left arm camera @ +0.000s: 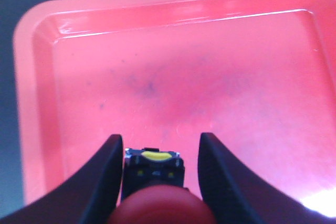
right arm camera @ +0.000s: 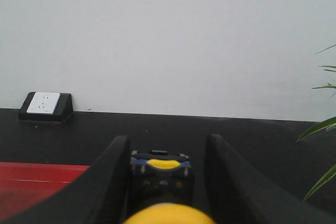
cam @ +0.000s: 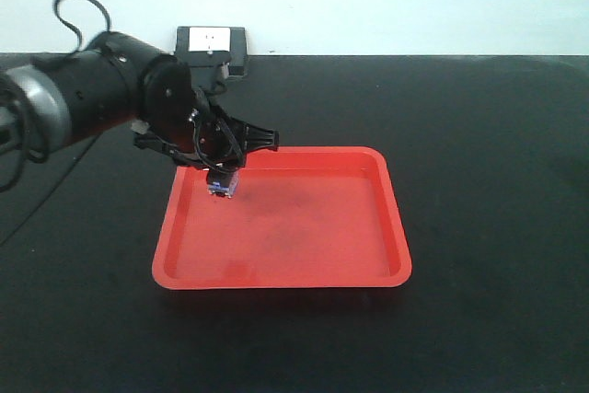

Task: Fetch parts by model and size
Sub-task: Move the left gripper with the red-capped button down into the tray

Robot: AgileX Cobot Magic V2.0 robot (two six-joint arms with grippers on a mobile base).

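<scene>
The left arm reaches in from the left side and hangs over the far-left corner of the red tray [cam: 276,281], which sits on the black tabletop [cam: 488,181]. Its left fingers [left arm camera: 105,177] are closed to a narrow gap around the red switch [cam: 222,186]. They grip it up near the round cap, and the black-and-blue base points down toward the tray floor. In the left wrist view the red cap fills the bottom edge. The base pokes out past it, close against one finger with a sliver of gap at the other. The tray floor below is bare, scuffed pink-red. The switch looks to be held above it, though I cannot tell how clear of it.

The right arm is out of sight in the front view. Its own camera shows the right fingers [right arm camera: 226,182] drawn in the same way around the yellow switch [right arm camera: 160,174]. The yellow cap is nearest the lens and the dark base points away. That switch is held up over the tabletop, to the right of the tray, whose red edge shows at lower left. Beyond it are a white wall [right arm camera: 173,35], a socket box [right arm camera: 45,106] at the far left of the tabletop and some plant leaves [right arm camera: 320,129] on the right.
</scene>
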